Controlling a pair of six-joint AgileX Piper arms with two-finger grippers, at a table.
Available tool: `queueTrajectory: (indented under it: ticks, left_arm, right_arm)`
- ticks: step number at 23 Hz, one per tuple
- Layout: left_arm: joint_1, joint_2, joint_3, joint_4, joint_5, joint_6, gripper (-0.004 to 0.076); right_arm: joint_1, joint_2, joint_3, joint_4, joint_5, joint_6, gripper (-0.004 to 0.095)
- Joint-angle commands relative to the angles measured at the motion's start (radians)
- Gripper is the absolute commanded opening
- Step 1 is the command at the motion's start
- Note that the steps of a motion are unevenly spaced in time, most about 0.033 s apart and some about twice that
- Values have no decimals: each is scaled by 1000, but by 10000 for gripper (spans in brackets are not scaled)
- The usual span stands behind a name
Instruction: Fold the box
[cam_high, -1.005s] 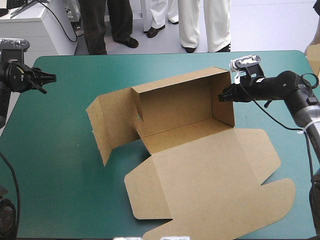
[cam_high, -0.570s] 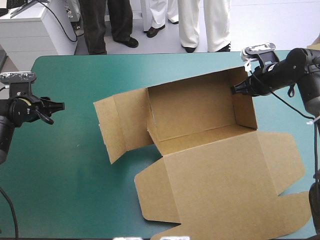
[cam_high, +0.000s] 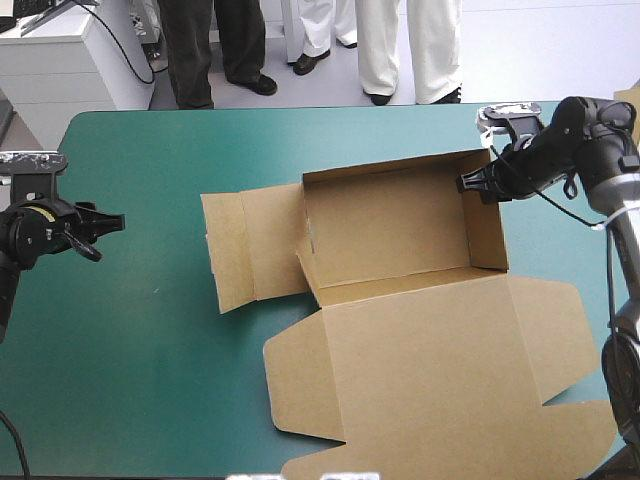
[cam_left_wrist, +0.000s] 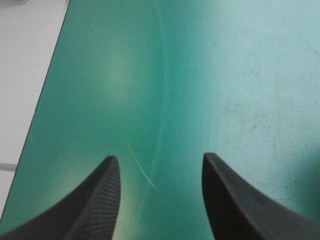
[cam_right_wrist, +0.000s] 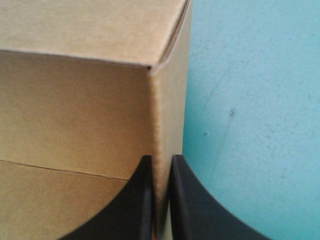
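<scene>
See box (cam_high: 400, 330): back and right walls raised, lid flat, left flap half raised. Find right gripper (cam_right_wrist: 159, 161) clamped on right wall, left gripper (cam_left_wrist: 160, 161) wide over cover (cam_high: 150, 350).

The left arm (cam_high: 22, 232) and right arm (cam_high: 588, 145) are black and rounded, the right one grey lower down, each ending in two broad, curved, finely ribbed black fingers (cam_left_wrist: 97, 200).

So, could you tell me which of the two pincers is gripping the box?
The right pincer, shut on an upright end wall of the box; the left pincer stands open over bare teal-green cover.
</scene>
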Motion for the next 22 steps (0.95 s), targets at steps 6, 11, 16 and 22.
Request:
queueTrajectory:
  ticks: [6, 11, 16, 22]
  left_arm:
    - [1, -23, -25, -2, -52, 17, 362]
    - [1, -23, -25, -6, -52, 17, 362]
    - [1, -23, -25, -6, -48, 17, 362]
    - [1, -23, -25, -6, -34, 19, 362]
  right_arm:
    - [76, 97, -33, 5, 5, 25, 10]
    - [78, 152, -37, -19, -22, 7, 357]
    - [78, 154, -48, -19, -86, 2, 648]
    - [78, 152, -165, -24, 4, 20, 654]
